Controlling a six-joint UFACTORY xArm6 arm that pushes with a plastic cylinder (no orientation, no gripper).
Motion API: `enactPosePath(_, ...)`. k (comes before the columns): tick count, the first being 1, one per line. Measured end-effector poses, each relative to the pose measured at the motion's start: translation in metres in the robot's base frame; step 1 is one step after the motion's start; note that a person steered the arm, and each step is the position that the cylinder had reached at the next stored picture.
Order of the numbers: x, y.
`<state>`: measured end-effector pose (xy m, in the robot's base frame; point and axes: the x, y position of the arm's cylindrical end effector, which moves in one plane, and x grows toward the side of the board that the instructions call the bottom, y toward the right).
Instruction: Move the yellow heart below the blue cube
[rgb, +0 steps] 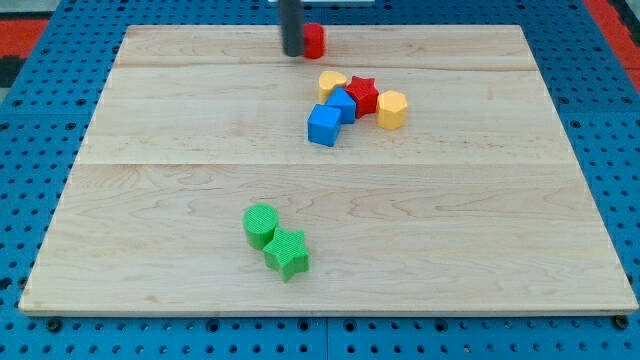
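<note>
The yellow heart (332, 83) lies near the board's top middle, at the top left of a tight cluster. A small blue block (342, 104) touches its lower side, and the blue cube (323, 125) sits just below and left of that block. My tip (291, 54) is at the view's top, up and to the left of the heart and apart from it. A red block (315, 40) sits right against the rod's right side.
A red star (362, 94) and a second yellow block (392, 109) complete the cluster on its right. A green cylinder (260, 225) and a green star (287, 252) touch each other at the lower middle of the wooden board (150, 200).
</note>
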<state>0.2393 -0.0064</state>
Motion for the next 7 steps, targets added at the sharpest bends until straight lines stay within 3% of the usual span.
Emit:
enactPosePath(1, 0.011, 0.025)
enactPosePath(2, 0.004, 0.116)
enactPosePath(3, 0.061, 0.135)
enactPosePath(4, 0.107, 0.124)
enactPosePath(5, 0.123, 0.065)
enactPosePath(7, 0.051, 0.003)
